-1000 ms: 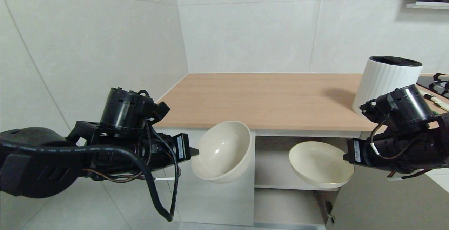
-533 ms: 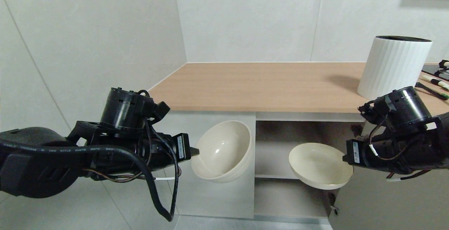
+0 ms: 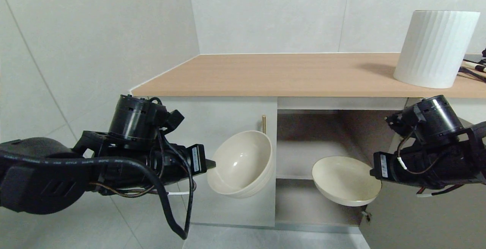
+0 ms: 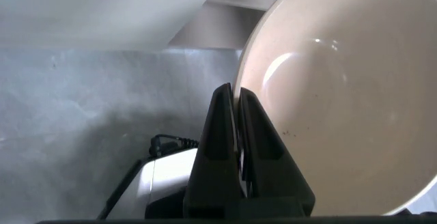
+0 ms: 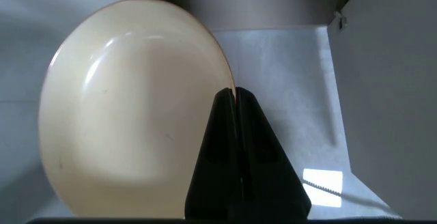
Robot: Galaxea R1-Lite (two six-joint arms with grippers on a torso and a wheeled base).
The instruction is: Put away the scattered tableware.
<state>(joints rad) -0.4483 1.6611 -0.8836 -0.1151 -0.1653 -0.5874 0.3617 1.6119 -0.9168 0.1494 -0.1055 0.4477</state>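
My left gripper (image 3: 211,163) is shut on the rim of a deep cream bowl (image 3: 241,164), held tilted in front of the closed left cabinet door. The left wrist view shows the fingers (image 4: 235,125) pinching that bowl (image 4: 341,94) at its rim. My right gripper (image 3: 374,171) is shut on the edge of a shallow cream plate (image 3: 343,180), held in front of the open cabinet (image 3: 315,154). In the right wrist view the plate (image 5: 130,108) sits clamped between the fingers (image 5: 233,125).
A wooden countertop (image 3: 273,76) runs above the cabinet, with a white ribbed cylinder (image 3: 436,48) at its right end and utensils (image 3: 472,66) beyond it. The open cabinet has a shelf (image 3: 294,171) and a floor level below. A brass handle (image 3: 263,123) is on the closed left door.
The whole head view has shifted, with the countertop rising in the picture and more of the cabinet showing, so the camera moved lower. Both grippers keep the bowl and the plate in the same hold.
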